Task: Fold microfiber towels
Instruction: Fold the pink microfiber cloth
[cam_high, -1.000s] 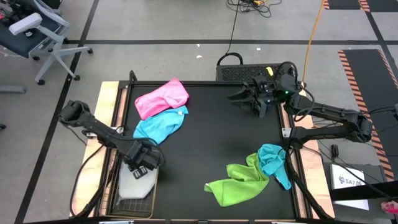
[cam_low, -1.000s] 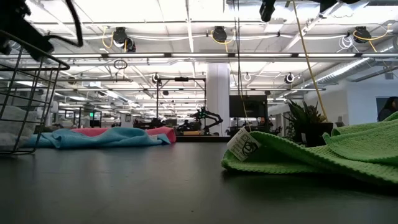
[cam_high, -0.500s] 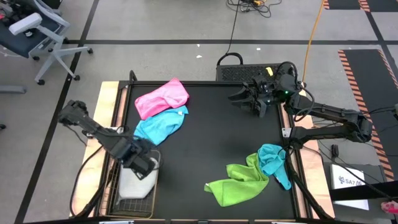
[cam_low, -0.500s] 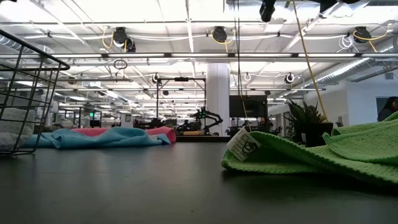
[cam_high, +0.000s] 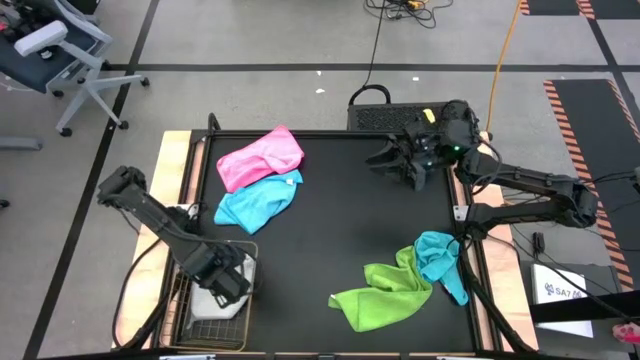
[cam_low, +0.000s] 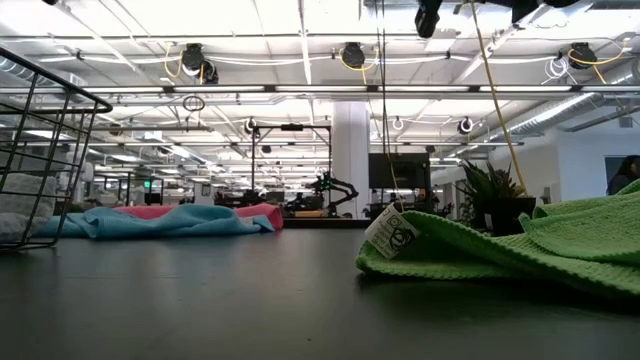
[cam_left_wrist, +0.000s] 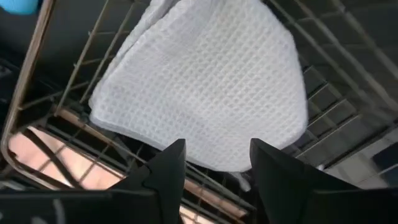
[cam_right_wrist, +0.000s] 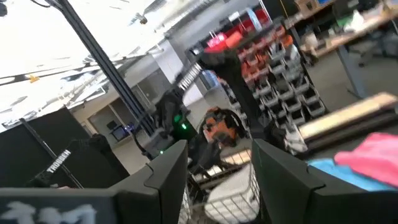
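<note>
**A:** The left pincer (cam_high: 228, 283) is seen hanging over the rectangular wire mesh basket (cam_high: 243, 262) at the near left corner of the black table (cam_high: 350, 220), fingers spread with nothing pinched between them. In the left wrist view the two dark fingertips (cam_left_wrist: 166, 163) are parted just above the pale grey-white waffle-weave microfiber towel (cam_left_wrist: 202, 81), which is lying folded inside the basket on the wire floor.

**B:** Agreed, empty grip. And the right pincer (cam_high: 392, 158)?

**A:** Parked at the far right of the table, held up off the surface, fingers spread too, nothing gripped. Same thing is shown in its wrist view, just open air between the fingers.

**B:** Where's the rest of the laundry lol

**A:** The soft pink microfiber towel (cam_high: 260, 157) is bunched at the far left of the table, with the light blue microfiber towel (cam_high: 256, 203) touching its near edge, slightly overlapped. The crumpled lime green microfiber towel (cam_high: 380, 295) is found at the near right, with the teal microfiber towel (cam_high: 438, 258) pressed against it and draped toward the table's right edge. All four are unfolded. From the low view the green one is up close with its white tag (cam_low: 391, 231) showing, and a small green potted plant (cam_low: 494, 197) is seen behind it.
</note>
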